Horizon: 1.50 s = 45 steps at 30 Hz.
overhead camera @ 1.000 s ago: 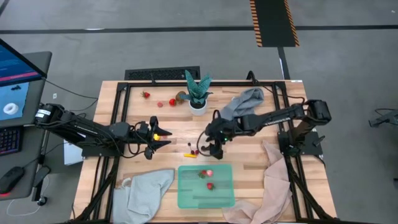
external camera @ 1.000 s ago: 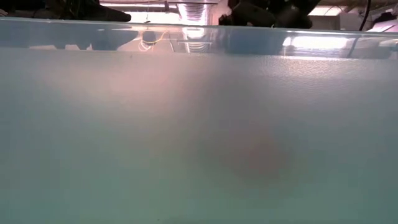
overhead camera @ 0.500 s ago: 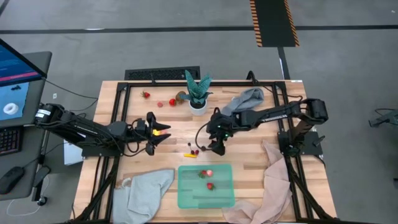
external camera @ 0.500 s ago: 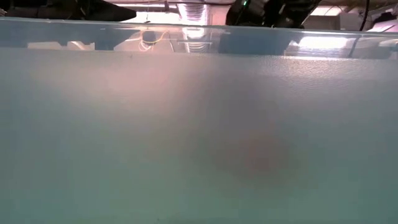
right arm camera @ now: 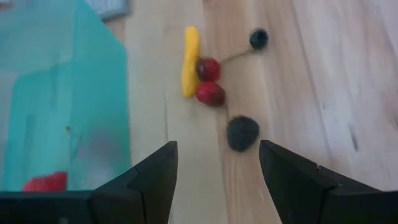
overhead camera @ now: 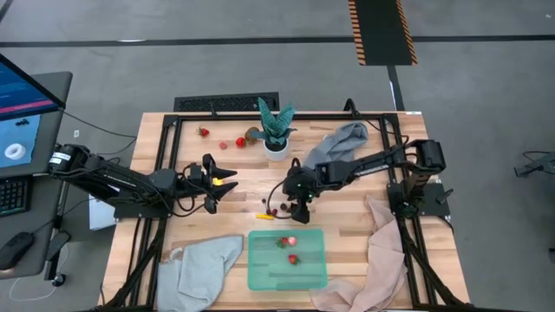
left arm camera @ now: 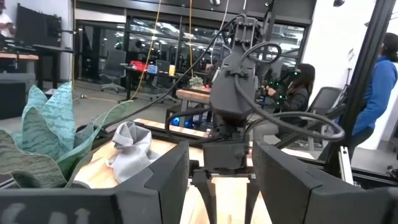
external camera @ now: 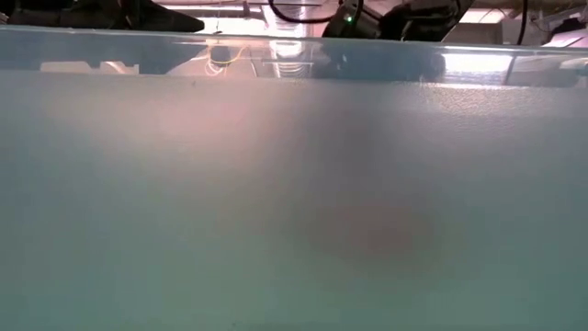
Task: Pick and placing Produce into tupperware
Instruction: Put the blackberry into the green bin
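Observation:
My right gripper (overhead camera: 299, 204) hangs open, fingers pointing down, over loose produce near the table's middle. In the right wrist view (right arm camera: 217, 152) a dark berry (right arm camera: 242, 132) lies on the wood just beyond the fingertips, untouched. A yellow piece (right arm camera: 189, 59), two red cherries (right arm camera: 209, 81) and a smaller dark berry (right arm camera: 259, 38) lie past it. The mint-green tupperware (overhead camera: 264, 270) sits at the near middle with three red fruits inside. My left gripper (overhead camera: 234, 180) is open left of centre. A yellow spot shows at it in the high view, but its wrist view (left arm camera: 221, 155) shows nothing between the fingers.
A potted plant (overhead camera: 276, 130) stands at the far middle, with a strawberry (overhead camera: 203, 132), a red piece (overhead camera: 241, 142) and a brown piece (overhead camera: 251, 134) beside it. Cloths lie at the far right (overhead camera: 347, 139), near left (overhead camera: 204, 264) and near right (overhead camera: 377, 260). The tupperware's wall (external camera: 294, 184) fills the low view.
My left gripper has shifted a little toward the table's far edge, still open. My right gripper has lowered slightly, staying open above the berries. The produce has not moved.

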{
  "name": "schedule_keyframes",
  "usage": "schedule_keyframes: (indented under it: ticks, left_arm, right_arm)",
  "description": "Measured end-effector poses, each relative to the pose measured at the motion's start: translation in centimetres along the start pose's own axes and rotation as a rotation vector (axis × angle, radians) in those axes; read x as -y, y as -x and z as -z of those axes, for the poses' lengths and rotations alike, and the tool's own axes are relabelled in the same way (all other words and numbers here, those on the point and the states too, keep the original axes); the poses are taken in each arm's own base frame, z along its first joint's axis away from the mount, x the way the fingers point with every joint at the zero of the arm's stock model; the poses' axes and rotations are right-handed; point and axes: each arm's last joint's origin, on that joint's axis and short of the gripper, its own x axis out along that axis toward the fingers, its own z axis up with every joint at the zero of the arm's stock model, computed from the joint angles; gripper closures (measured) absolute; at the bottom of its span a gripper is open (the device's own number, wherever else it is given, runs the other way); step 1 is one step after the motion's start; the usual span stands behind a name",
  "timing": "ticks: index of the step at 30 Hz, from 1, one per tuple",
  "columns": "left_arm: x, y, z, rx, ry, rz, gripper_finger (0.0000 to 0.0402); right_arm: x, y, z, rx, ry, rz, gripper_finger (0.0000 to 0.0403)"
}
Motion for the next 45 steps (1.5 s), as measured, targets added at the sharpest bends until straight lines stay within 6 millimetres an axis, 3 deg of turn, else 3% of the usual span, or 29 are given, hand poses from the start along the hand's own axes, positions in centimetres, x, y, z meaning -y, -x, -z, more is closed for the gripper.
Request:
schedule_keyframes:
  ticks: [5, 16, 45]
  left_arm:
    - [0.0, 0.0, 0.1, -0.006, 0.0, 0.0, 0.0234]
    - [0.0, 0.0, 0.1, -0.005, 0.0, 0.001, 0.0234]
    - [0.0, 0.0, 0.2, -0.026, 0.003, 0.002, 0.0234]
  right_arm:
    - [0.1, 0.0, 0.0, 0.006, -0.022, 0.019, 0.0155]
    - [0.6, -2.9, -0.5, -0.087, -0.017, 0.057, 0.0155]
    - [0.8, -4.4, -0.2, -0.098, -0.012, 0.084, 0.0164]
